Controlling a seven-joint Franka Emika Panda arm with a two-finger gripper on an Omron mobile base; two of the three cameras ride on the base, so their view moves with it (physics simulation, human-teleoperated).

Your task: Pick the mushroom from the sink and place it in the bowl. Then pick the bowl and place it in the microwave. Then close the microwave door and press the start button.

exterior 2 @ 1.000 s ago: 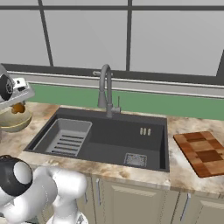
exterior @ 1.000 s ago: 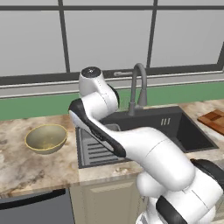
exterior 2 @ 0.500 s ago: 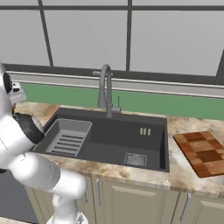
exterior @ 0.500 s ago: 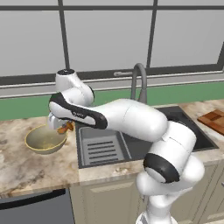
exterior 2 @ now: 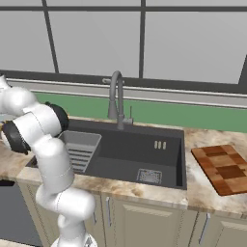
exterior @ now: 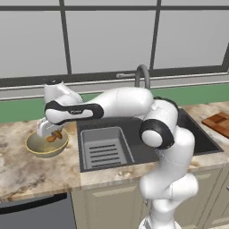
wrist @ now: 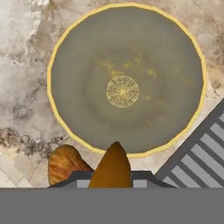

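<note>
One small load sits in the gripper (exterior: 54,135): its jaws are clenched on the mushroom (wrist: 112,166), which hangs over the bowl (exterior: 46,144) on the counter (exterior: 27,172) left of the sink (exterior: 134,136). In the hand view the mushroom lies over the bowl's near rim rather than its centre, so letting go here could, I judge, clip the yellow rim and send it onto the counter. The drainer tray (exterior: 105,147) lies just beside the bowl, another place for a bounce to end
</note>
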